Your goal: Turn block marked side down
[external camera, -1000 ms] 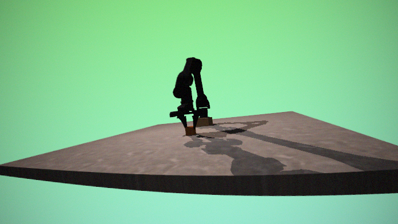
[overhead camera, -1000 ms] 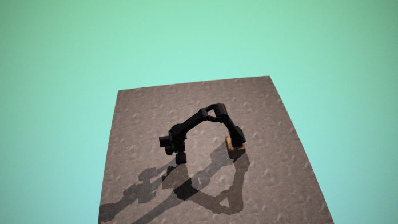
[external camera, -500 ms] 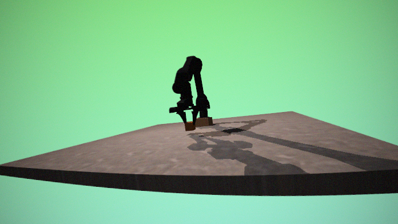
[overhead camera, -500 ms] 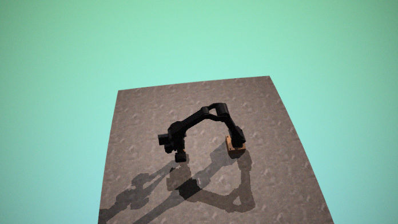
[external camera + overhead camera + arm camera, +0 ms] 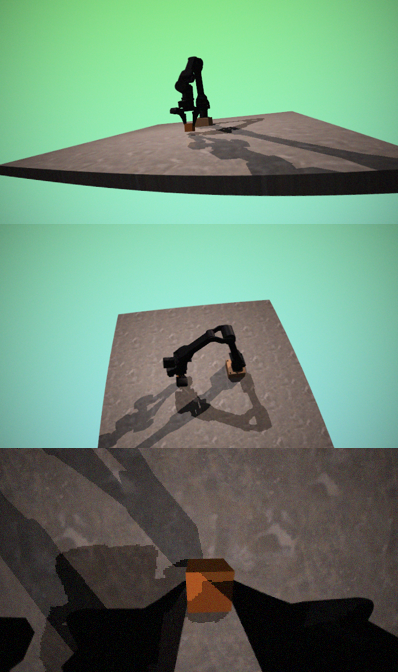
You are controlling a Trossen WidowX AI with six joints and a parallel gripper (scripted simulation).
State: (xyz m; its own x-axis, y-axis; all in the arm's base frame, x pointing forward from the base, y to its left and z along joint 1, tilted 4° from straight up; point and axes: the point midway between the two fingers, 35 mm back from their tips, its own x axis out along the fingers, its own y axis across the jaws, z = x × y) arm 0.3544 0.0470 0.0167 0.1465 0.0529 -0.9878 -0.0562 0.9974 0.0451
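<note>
So my gripper is clamped on the little orange block, one dark finger pressed against each side of it, and the jaws are stopped partway by the block itself. From the wrist view I can see its top face and the sunlit front face, with a diagonal shadow cutting across it. In the exterior view the block sits right down at the grey stone-look table, low between my fingertips; I can't tell if it's touching or a hair off. My arm bends over from its tan base, which is near the block.
</note>
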